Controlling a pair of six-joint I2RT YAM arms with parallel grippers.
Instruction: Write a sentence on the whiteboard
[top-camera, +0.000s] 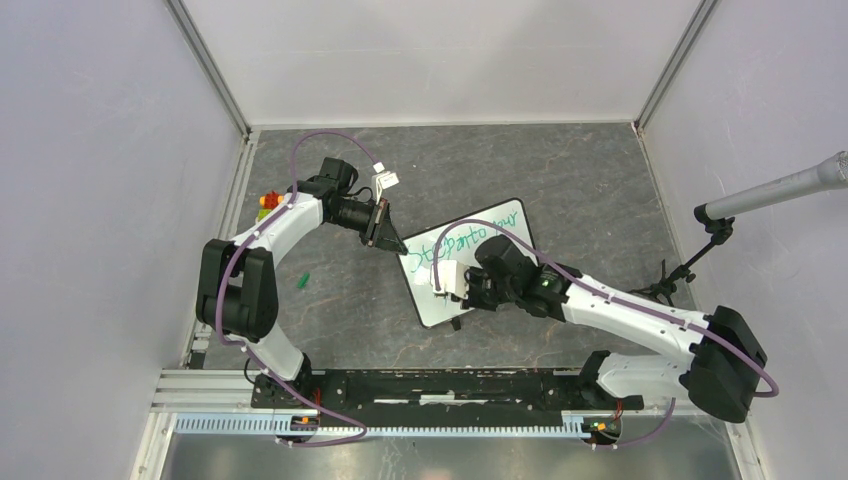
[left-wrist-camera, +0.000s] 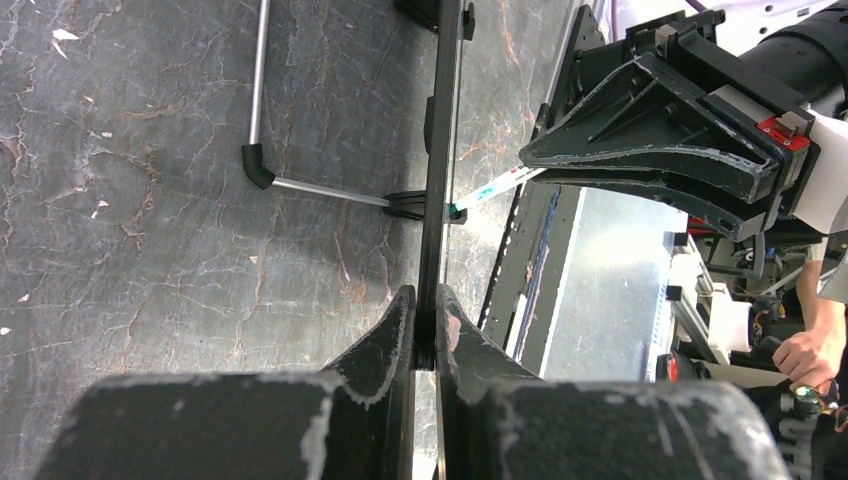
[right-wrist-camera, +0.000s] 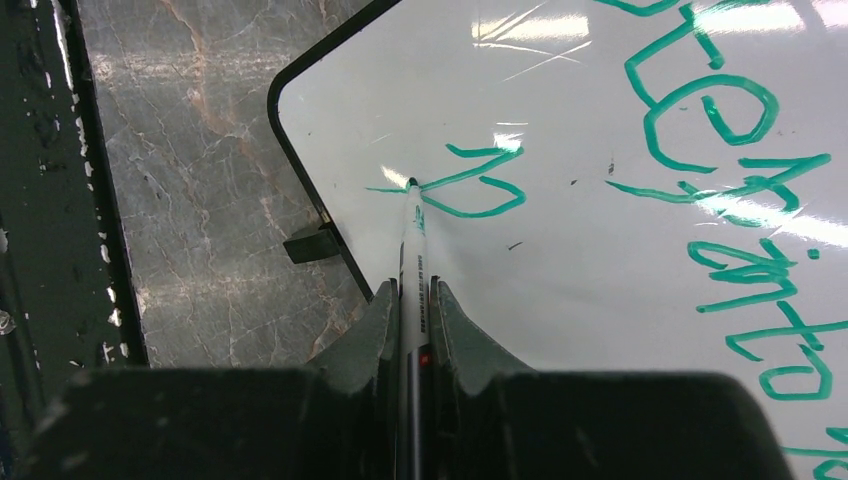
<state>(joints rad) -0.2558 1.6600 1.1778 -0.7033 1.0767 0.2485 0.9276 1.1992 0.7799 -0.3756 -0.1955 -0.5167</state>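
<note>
The whiteboard sits mid-desk, tilted on its stand, one corner toward the left arm. The left end effector is pressed together on the board's thin black edge, pinching it. From that wrist the board shows only as a dark strip. The right end effector is clamped on a marker, whose tip touches the white surface near a rounded corner, at a green looped stroke. The green sentence runs across the board beside it. A small green piece lies on the grey desk near the left arm.
</note>
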